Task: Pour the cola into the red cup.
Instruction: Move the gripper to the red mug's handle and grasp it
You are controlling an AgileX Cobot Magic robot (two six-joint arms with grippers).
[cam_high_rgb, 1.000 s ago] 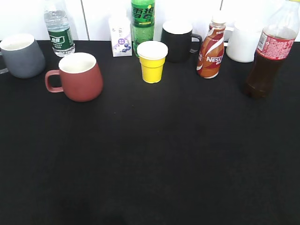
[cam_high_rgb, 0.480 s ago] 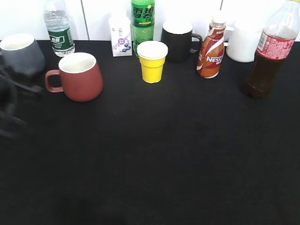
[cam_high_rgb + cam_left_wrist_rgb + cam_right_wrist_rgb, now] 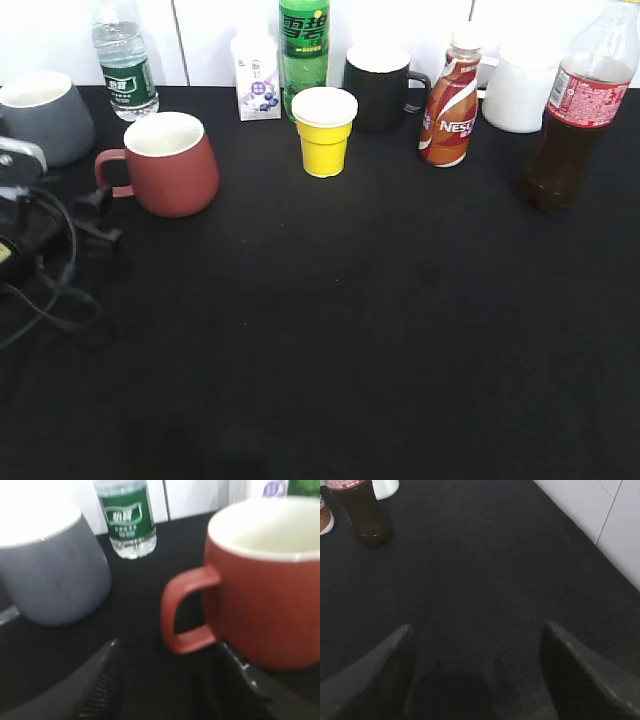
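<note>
Black cloth table point(image 3: 330, 330) against a white tiled wall, bottles and cups lined up along the back. Left gripper point(image 3: 95, 215) low at the left edge, jaws spread wide, nothing held; wrist cam shows the fingers point(image 3: 100, 680) on either side of the red cup's handle point(image 3: 187, 610), just short of it, not touching. Red cup point(image 3: 170, 165) upright, left of centre, handle pointing left, white inside looks empty. Grey mug point(image 3: 45, 115) just behind and left of it. Right gripper point(image 3: 475, 645) open too, hovering over bare cloth, cola bottle point(image 3: 360, 510) well ahead of it, off to its left. Cola point(image 3: 575, 110) stands upright at the far right, well apart from the red cup. Between them: yellow cup point(image 3: 324, 131), Nescafe bottle point(image 3: 450, 100), black mug point(image 3: 380, 88), green soda bottle point(image 3: 304, 45).
</note>
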